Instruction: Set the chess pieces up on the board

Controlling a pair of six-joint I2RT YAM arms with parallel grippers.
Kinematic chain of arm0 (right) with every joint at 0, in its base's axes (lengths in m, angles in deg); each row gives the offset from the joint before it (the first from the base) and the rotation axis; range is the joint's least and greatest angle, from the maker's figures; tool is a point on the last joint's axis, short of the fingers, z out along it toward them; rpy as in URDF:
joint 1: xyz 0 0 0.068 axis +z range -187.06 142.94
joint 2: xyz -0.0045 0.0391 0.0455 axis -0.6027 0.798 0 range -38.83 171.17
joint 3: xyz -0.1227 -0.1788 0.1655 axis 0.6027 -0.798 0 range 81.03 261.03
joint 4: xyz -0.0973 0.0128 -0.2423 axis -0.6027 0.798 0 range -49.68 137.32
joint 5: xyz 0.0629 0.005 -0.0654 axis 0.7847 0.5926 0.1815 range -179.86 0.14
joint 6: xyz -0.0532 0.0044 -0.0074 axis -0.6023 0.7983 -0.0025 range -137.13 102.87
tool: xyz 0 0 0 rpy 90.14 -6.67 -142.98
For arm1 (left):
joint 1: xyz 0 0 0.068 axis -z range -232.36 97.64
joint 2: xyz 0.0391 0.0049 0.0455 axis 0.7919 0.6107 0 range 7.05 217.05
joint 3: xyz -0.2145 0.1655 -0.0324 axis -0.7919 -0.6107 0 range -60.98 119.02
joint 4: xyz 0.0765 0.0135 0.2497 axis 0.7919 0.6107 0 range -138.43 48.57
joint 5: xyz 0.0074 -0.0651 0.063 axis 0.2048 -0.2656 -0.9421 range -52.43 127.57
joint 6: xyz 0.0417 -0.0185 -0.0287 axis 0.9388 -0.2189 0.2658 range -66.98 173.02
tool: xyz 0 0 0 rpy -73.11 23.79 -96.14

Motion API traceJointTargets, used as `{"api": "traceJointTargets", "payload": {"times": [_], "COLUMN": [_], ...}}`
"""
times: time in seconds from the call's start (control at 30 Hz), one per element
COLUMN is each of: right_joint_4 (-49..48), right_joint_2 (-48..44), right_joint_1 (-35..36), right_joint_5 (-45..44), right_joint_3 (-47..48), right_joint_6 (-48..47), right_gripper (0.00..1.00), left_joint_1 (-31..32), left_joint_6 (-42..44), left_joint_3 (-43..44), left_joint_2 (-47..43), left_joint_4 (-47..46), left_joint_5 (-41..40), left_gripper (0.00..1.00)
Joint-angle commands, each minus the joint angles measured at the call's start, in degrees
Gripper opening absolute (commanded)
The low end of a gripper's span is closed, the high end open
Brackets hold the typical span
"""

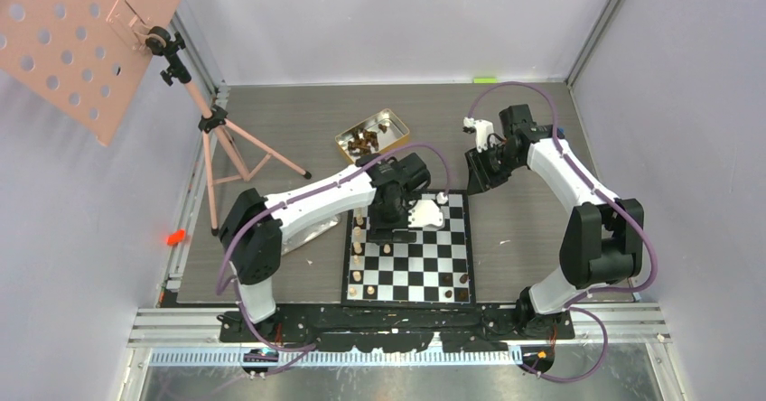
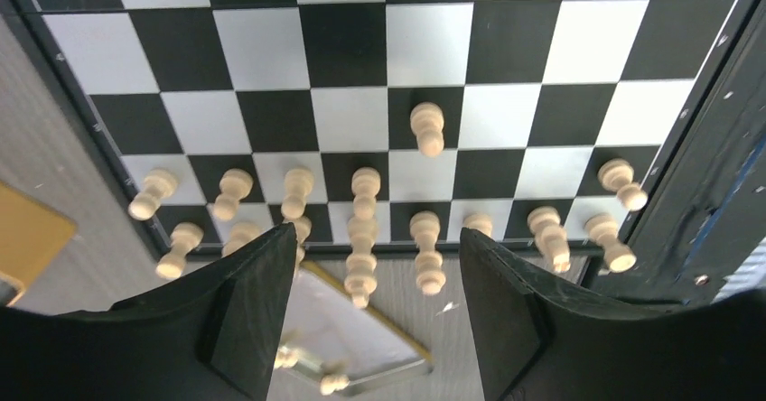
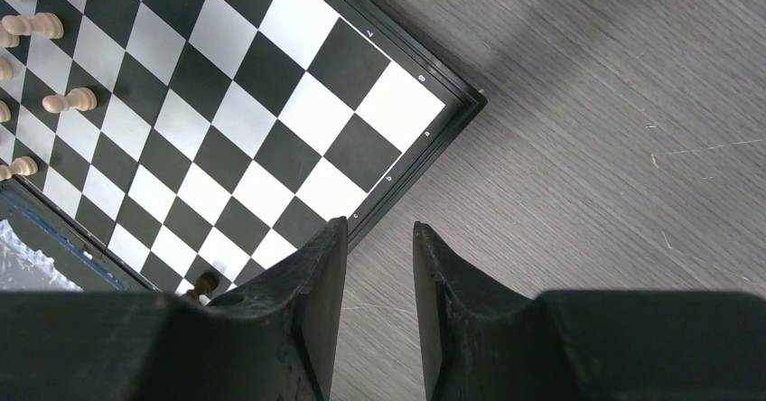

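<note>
Pieces first, left to right: pale chess pieces (image 1: 359, 238) are standing upright in two rows along the left edge of the board (image 1: 425, 258). Their long axes are running vertical, heads pointing up, and the rows are running near to far. One pale pawn (image 2: 426, 128) is sitting a square ahead of the rows, toward the board's middle.

Your left gripper (image 2: 377, 238) is hovering right over those rows, jaws spread wide with nothing between them.

A few dark pieces (image 1: 456, 280) are sitting by the board's near right corner, too small for you to judge their tilt.

Your right gripper (image 3: 379, 238) is hanging over bare table (image 1: 533, 238) just off the board's far right corner. Its jaws are sitting a narrow gap apart, holding nothing.

The board is lying flat mid-table, toward the near edge, its sides running square to the table's.

Surroundings, same order:
- A pink perforated panel (image 1: 81, 31) is sitting on a tripod (image 1: 217, 139) at far left.
- A clear tray (image 1: 303, 236) is lying just beside the board's left edge, partly under the left arm (image 1: 307, 198).
- A gold tin (image 1: 372, 135) holding more dark pieces is sitting just beyond the board's far left corner.
- The tabletop is showing grey wood grain.
- Pale walls (image 1: 379, 22) are closing it in on three sides.
</note>
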Motion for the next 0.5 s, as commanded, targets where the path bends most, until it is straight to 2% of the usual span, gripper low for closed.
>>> {"api": "traceJointTargets", "payload": {"times": [0.0, 0.17, 0.47], "right_joint_4": [-0.05, -0.01, 0.12], "right_joint_2": [0.06, -0.03, -0.03], "right_joint_1": [-0.14, -0.15, -0.13], "right_joint_5": [0.82, 0.86, 0.96], "right_joint_3": [1.07, 0.95, 0.86], "right_joint_6": [0.49, 0.33, 0.10], "right_gripper": [0.39, 0.39, 0.39], "left_joint_1": [-3.05, -4.48, -4.57], "left_joint_6": [-3.09, -3.65, -3.37], "left_joint_3": [-1.69, -3.37, -5.35], "left_joint_2": [-0.85, 0.45, 3.41], "left_joint_4": [-7.06, -9.70, -11.07], "left_joint_5": [11.24, 13.88, 13.48], "left_gripper": [0.69, 0.70, 0.71]}}
